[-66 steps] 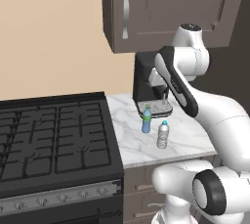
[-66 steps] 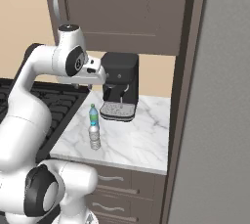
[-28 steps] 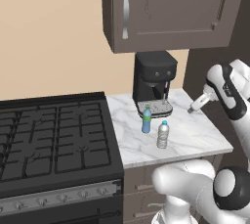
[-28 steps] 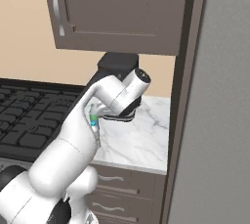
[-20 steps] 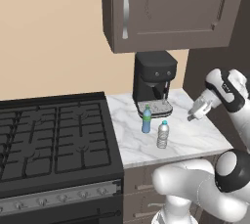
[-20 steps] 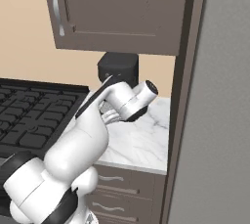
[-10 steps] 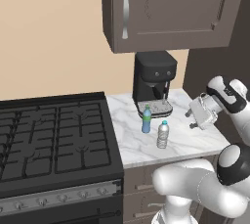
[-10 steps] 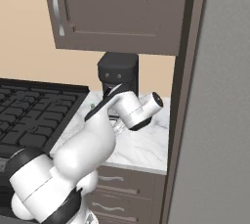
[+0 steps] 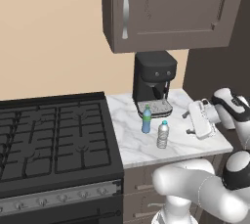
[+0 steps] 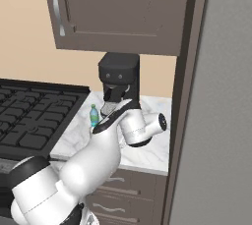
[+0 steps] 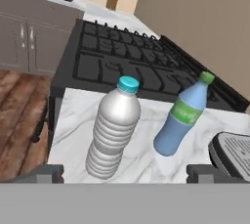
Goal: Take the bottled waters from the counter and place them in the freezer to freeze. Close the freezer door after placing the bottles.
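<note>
Fingers (image 11: pixel 124 173) spread apart, levelled sideways at the clear bottle (image 11: pixel 113 129) for a side grab; blue bottle (image 11: pixel 181 120) upright on counter (image 11: pixel 146 162).

A kitchen: gas stove (image 9: pixel 53 135), marble counter (image 9: pixel 141 145), coffee machine (image 9: pixel 154 83), cabinets (image 9: pixel 171 10)

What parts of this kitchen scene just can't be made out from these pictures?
- Clear bottle: in the right base view, the robot's own arm covers it.
- Blue bottle: in the right base view, the arm hides only its bottom.
- Freezer: the right base view's edge cuts it off, so whether its door is open cannot be told.
- Coffee machine: in the hand view, the edge cuts off all but its drip tray.
</note>
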You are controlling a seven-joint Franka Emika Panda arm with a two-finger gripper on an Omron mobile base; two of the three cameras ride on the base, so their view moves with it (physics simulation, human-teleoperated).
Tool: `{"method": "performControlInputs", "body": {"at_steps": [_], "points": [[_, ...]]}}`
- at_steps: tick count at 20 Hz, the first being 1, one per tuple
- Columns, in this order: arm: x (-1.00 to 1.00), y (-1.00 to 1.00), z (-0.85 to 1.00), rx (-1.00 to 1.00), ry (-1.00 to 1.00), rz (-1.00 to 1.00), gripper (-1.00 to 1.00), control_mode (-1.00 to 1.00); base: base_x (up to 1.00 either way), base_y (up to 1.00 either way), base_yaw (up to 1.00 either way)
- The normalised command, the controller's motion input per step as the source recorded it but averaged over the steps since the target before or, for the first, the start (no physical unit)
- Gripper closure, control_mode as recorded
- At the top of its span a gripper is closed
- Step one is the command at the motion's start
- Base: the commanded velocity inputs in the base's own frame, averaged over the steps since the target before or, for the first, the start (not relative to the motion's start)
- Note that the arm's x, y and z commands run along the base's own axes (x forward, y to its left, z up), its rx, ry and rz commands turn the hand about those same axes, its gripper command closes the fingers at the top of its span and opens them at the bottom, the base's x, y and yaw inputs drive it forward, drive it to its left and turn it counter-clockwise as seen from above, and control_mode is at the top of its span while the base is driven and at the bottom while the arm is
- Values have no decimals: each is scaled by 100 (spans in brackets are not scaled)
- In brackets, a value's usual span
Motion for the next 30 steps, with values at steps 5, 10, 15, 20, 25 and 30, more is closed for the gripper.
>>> {"method": "performControlInputs", "body": {"at_steps": [5,10,15,20,25,30], "points": [[16,1,-9,9,-4,5,-100,-100,0,0,0],[-13,13,-7,2,1,0,-100,-100,0,0,0],[-26,25,-5,1,2,0,-100,-100,0,0,0],[-4,23,0,0,0,0,-100,-100,0,0,0],[1,14,0,2,0,0,-100,-100,0,0,0],[0,11,-10,9,1,0,-100,-100,0,0,0]]}}
